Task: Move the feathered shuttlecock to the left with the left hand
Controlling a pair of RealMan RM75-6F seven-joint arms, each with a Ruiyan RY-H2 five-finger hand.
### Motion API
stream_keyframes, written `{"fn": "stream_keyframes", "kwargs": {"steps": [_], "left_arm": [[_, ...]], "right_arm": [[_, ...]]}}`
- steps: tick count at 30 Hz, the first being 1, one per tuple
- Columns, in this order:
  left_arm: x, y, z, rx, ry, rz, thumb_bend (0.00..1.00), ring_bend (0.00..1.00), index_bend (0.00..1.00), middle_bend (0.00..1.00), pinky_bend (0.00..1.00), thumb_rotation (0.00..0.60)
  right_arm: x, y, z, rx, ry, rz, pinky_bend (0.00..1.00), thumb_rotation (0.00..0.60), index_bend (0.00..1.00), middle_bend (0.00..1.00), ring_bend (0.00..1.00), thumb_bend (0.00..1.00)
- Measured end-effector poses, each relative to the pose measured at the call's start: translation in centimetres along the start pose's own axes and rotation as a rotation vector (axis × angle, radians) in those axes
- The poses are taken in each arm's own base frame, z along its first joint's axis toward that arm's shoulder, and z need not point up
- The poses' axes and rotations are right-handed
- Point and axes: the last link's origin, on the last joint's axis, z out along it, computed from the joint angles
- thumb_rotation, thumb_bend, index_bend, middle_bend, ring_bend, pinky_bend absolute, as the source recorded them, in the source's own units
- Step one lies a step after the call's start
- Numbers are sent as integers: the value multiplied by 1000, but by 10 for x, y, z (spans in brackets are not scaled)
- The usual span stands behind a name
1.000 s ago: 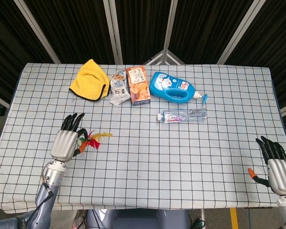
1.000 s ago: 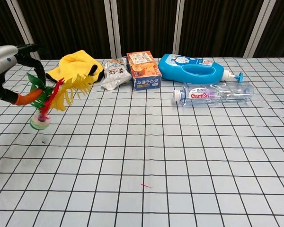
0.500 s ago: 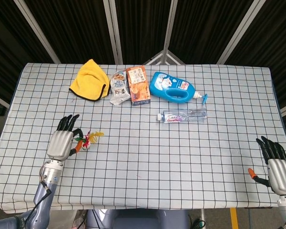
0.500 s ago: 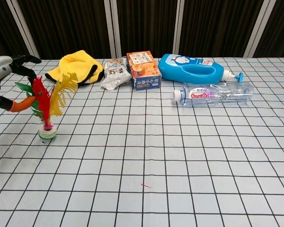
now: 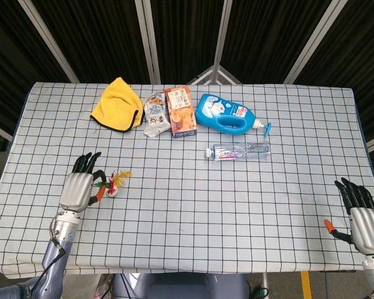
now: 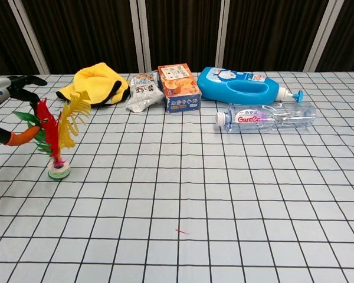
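Shuttlecock (image 5: 115, 184) stands at the lower left of the head view, upright on the checked tablecloth (image 5: 193, 212), beside the left hand (image 5: 76, 189), whose fingers look spread. Right hand (image 5: 360, 218), lower right, lies open and empty.

Chest view, left edge: left hand (image 6: 3, 112) fingers bracket the feathers; actual grip cannot be told.

Far row on counter (image 5: 237, 205), left to right: cloth (image 5: 117, 106), snack bag (image 5: 154, 114), snack box (image 5: 180, 111), detergent bottle (image 5: 227, 114). Water bottle (image 5: 240, 151) lies before the detergent bottle. Shuttlecock (image 6: 58, 137) stands near-left, just right of left hand (image 5: 78, 189). Right hand (image 5: 360, 219) near-right corner.
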Motion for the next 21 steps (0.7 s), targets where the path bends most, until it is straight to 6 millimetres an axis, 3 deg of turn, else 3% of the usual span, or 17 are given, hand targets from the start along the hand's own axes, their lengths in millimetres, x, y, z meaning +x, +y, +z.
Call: {"fn": "stream_keyframes", "kwargs": {"steps": [3, 5, 8, 12, 21], "left_arm": [[0, -3, -2, 2, -7, 3, 329, 0, 355, 4, 0, 600], [0, -5, -4, -1, -16, 6, 215, 0, 203, 0, 0, 600], [1, -8, -7, -11, -23, 0, 117, 0, 57, 0, 0, 600], [10, -10, -12, -31, -10, -25, 86, 0, 5, 0, 0, 600], [48, -29, -39, -36, 43, -39, 86, 0, 0, 0, 0, 600]], "right_arm": [[0, 0, 0, 0, 0, 0, 0, 600, 0, 0, 0, 334], [0, 0, 0, 0, 0, 0, 0, 600, 0, 0, 0, 334], [0, 0, 0, -2, 1, 1, 0, 600, 0, 0, 0, 334], [0, 0, 0, -1, 0, 0, 0, 600, 0, 0, 0, 334], [0, 0, -1, 1, 0, -9, 0, 600, 0, 0, 0, 334]]}}
